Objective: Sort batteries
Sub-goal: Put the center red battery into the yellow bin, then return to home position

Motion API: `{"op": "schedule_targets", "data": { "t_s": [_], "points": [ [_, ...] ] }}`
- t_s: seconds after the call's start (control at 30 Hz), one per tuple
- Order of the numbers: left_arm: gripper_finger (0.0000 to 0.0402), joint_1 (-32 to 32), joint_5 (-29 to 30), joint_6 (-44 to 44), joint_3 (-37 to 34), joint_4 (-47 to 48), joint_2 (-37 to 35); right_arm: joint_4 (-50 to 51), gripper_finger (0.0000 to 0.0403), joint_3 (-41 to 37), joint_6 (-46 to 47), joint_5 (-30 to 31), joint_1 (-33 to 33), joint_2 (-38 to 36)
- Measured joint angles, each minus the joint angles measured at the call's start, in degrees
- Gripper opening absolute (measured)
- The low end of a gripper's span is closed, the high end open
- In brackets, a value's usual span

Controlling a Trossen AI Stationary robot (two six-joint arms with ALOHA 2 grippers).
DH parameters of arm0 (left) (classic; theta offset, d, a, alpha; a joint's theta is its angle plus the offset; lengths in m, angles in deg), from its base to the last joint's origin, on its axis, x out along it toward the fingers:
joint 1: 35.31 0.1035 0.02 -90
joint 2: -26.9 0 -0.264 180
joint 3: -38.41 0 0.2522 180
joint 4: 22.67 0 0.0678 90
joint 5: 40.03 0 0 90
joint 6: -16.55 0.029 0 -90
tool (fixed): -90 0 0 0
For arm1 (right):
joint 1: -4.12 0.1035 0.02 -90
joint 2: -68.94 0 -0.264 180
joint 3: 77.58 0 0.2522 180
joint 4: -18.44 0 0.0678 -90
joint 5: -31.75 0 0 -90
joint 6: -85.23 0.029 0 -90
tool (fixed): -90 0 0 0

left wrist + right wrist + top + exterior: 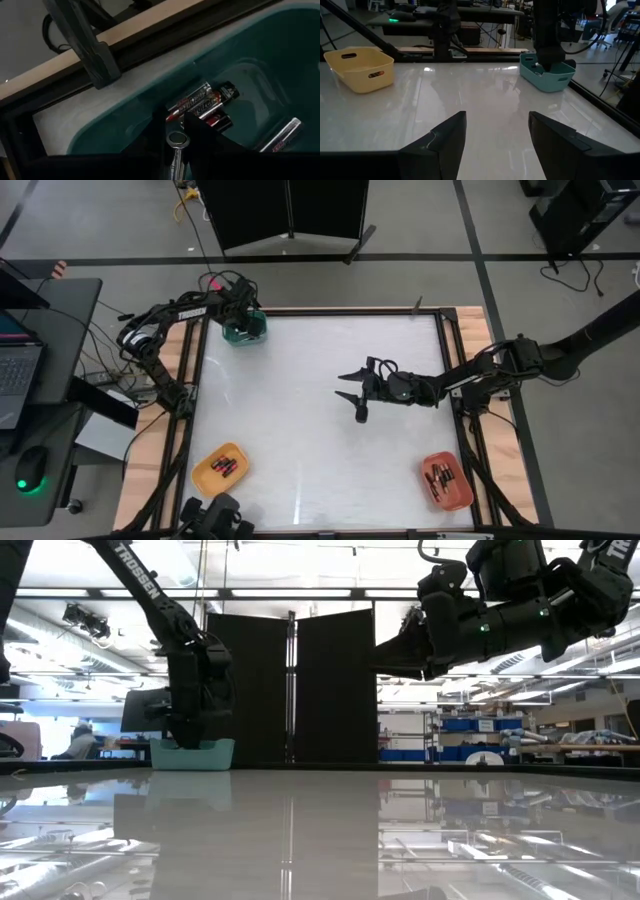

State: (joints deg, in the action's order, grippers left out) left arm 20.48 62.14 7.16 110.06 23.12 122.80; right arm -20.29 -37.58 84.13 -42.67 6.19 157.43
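We are seeing the left pincer hanging inside the green tray at the counter's far left corner, pinching one battery upright between its fingers, while more batteries are lying on the tray's floor just beyond it. The right pincer is hovering above the bare middle of the counter with its fingers spread wide and nothing between them. Other batteries are lying in the yellow tray and the orange tray at the near corners, though their number looks unclear to us.
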Motion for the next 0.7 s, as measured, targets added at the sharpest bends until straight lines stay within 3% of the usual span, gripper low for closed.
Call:
{"op": "schedule_targets", "data": {
  "t_s": [0.27, 0.7],
  "points": [
    [0.0085, -0.02, -0.26, -1.20, 0.00, -0.40, 0.14, -0.02, 0.0222, 0.00, 0.03, 0.00, 0.00, 0.00],
    [0.0093, -0.80, -0.18, -0.02, 0.70, -0.85, -0.07, -0.07, 0.0220, 0.00, -0.03, 0.00, 0.00, 0.00]
  ]
}}
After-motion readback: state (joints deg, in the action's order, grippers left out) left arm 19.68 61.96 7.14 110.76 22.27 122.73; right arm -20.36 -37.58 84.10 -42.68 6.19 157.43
